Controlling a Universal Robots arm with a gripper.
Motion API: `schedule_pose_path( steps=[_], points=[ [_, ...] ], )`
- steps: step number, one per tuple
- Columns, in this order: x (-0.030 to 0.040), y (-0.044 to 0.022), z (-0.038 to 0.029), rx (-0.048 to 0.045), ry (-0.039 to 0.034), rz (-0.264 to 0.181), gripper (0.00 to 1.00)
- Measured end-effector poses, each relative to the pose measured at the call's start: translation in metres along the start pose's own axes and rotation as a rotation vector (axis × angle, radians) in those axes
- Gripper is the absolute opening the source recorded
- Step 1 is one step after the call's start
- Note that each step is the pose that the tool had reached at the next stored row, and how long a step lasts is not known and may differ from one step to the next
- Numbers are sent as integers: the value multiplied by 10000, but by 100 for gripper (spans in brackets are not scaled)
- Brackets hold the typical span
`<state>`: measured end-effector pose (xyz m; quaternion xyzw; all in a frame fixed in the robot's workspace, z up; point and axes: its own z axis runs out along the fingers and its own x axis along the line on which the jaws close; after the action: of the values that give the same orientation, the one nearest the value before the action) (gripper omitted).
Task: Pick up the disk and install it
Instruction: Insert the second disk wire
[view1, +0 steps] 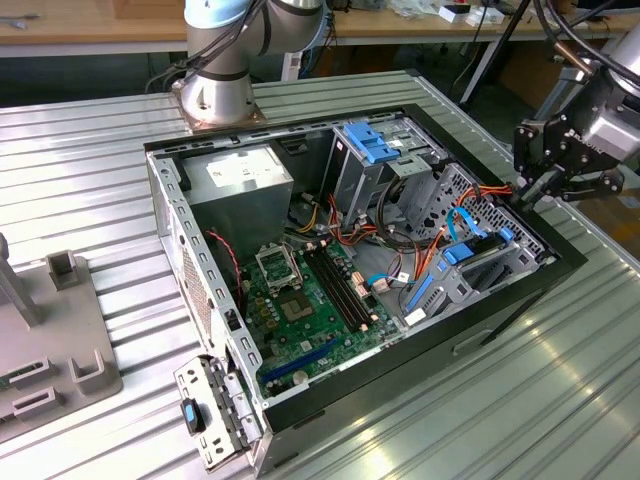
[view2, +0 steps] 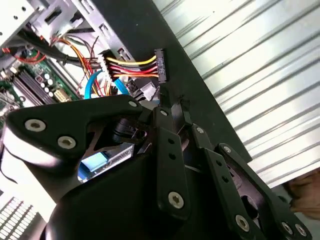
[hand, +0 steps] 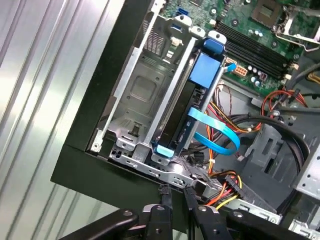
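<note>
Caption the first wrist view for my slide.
Gripper at the open computer case's edge, beside the blue-railed disk standing in its bay.

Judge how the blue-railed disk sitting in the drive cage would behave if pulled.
The disk looks rigid, a slab that should not flex. Seated on edge between the metal walls of the cage, it would likely slide rather than tip. The flat blue cable draped across it might snag.

Exterior high overview, wrist views close above case (view1: 300, 400)

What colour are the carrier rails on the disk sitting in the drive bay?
Bright blue, on the disk standing in the bay; clearest in the first wrist view.
</note>
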<state>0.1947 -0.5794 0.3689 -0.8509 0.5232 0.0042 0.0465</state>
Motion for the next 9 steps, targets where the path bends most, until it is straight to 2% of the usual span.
schedule_pose_path(
  steps=[2, 7, 9],
  points=[
    [0, 0, 0, -15, -21, -280, 24],
    [0, 0, 0, -23, -29, -386, 24],
    [0, 0, 0, -55, -72, -970, 24]
  ],
)
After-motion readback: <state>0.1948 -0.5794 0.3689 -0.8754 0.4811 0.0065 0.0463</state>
